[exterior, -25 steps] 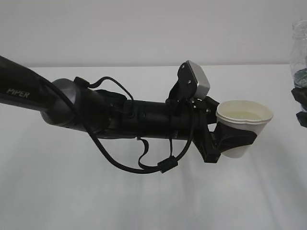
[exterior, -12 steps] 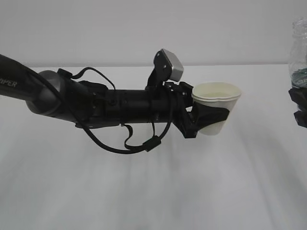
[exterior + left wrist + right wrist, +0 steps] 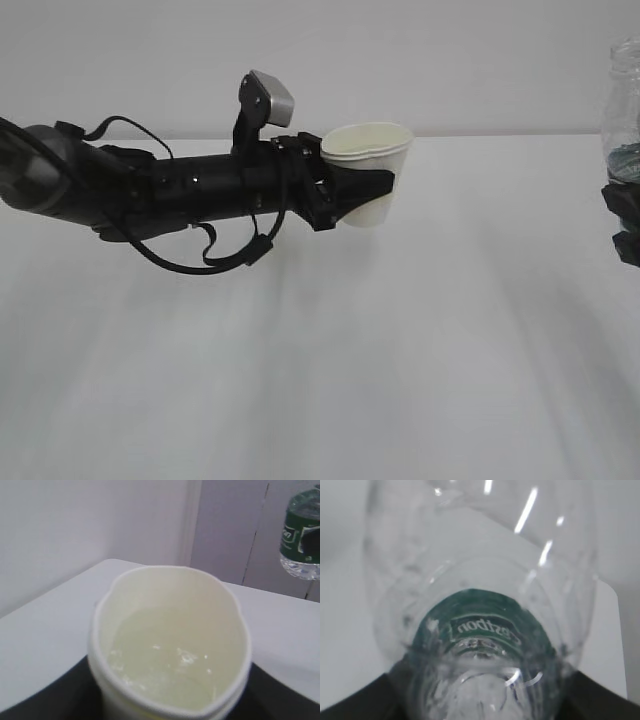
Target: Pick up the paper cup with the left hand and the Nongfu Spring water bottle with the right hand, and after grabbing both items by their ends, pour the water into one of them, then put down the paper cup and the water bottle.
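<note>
Here the left hand (image 3: pixel 365 195) has its fingers (image 3: pixel 360 188) pinching the paper cup (image 3: pixel 368 172), upright above the worktop (image 3: pixel 400 350) with water (image 3: pixel 165 665) inside. At the right edge, the right hand (image 3: pixel 626 222) has its fingers clamped around the C'estbon water bottle (image 3: pixel 624 110).

Plain white table (image 3: pixel 420 330); matte, faintly streaked surface

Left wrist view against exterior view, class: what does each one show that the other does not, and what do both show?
Only the left wrist view looks down into the small white paper cup, showing clear liquid pooled inside. Only the exterior view shows the long black left arm with its loose cables, its black fingers clamped round the cup's wall, and the cup held upright above the white table. Both show the cup and the clear plastic bottle with its dark green label, off to the right.
</note>
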